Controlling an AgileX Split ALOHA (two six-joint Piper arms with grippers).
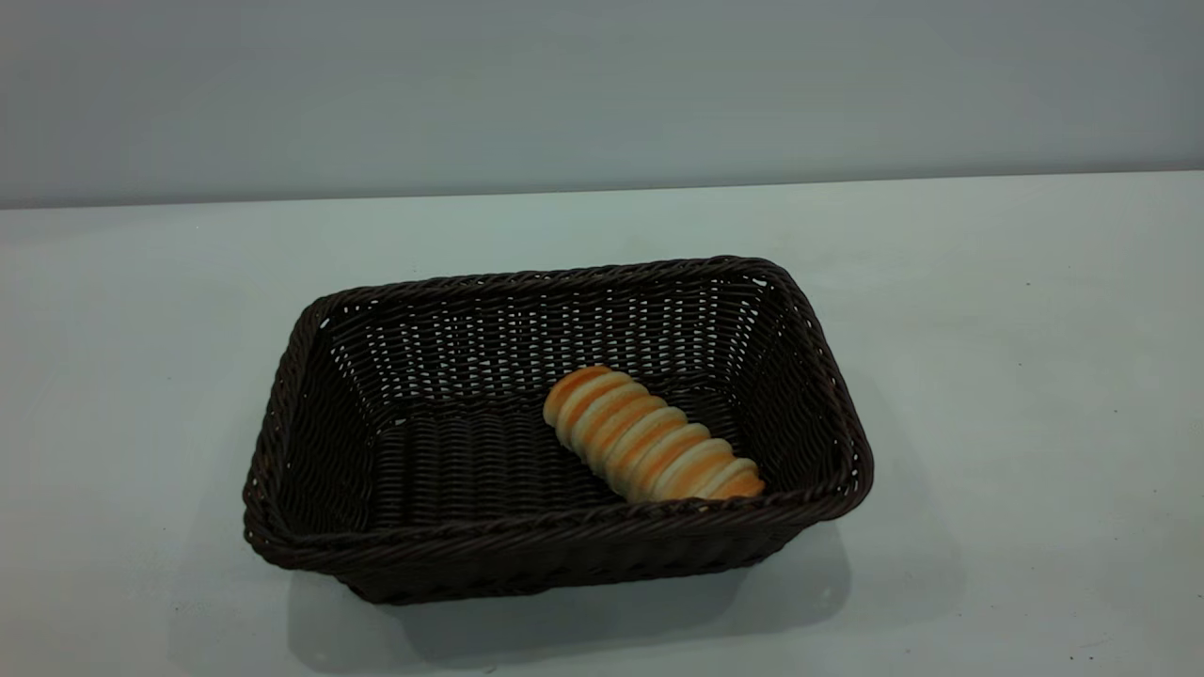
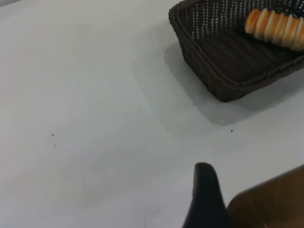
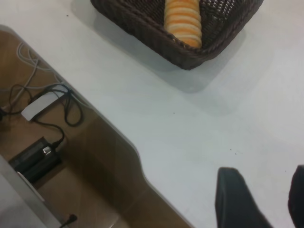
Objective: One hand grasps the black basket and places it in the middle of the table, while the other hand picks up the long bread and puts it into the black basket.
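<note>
The long bread (image 3: 182, 21) lies inside the black basket (image 3: 142, 23) on the table (image 3: 156, 118). The right gripper (image 3: 260, 199), fingers apart, hovers near the table edge above cables (image 3: 47, 102) on the floor.

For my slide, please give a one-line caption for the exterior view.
A long bread lies inside a black basket on a pale table, no arm in sight.

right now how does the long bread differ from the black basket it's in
Colour: the long bread is golden-orange with cream stripes; the black basket is very dark brown-black.
Size: the bread is far smaller, filling only the right part of the basket's floor.
Surface: the bread has smooth crosswise ridges; the basket is openwork weave with a braided rim.
Pose: the bread lies diagonally; the basket sits flat on the table.
Both are oblong.
</note>
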